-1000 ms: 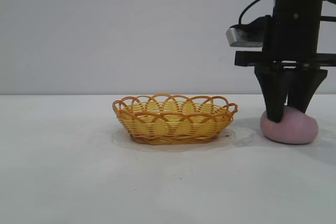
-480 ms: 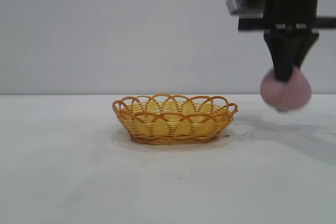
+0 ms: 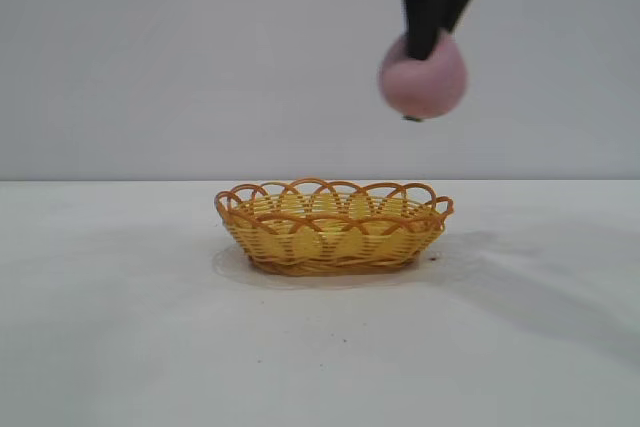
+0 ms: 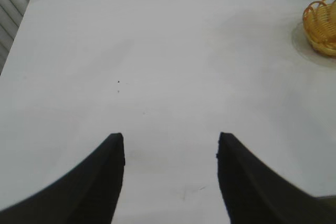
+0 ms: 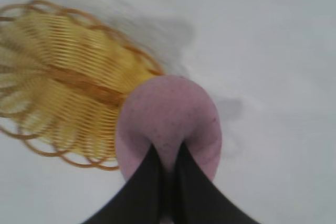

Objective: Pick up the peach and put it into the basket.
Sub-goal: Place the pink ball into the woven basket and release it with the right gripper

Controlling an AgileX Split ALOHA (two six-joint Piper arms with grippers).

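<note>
Currently the peach hangs high in the air, clear of the table, above the right-hand end of the basket. The right gripper holds it from above, jaws clenched on the upper part of the fruit; in the right wrist view the two fingers pinch a narrow portion of the peach, and most of its body bulges below them. The basket lies beneath and to one side of the fruit in that view, empty and upright on the table.

The left gripper is parked over bare table, well apart from the basket, jaws released.

Risk assessment: the grip is shallow on a rounded, matte surface, so a quick lateral move could let the fruit slip out. Release from this height and position may land it on the scalloped rim, so that it bounces out or tips the light basket. Centre over the basket and lower before opening.
</note>
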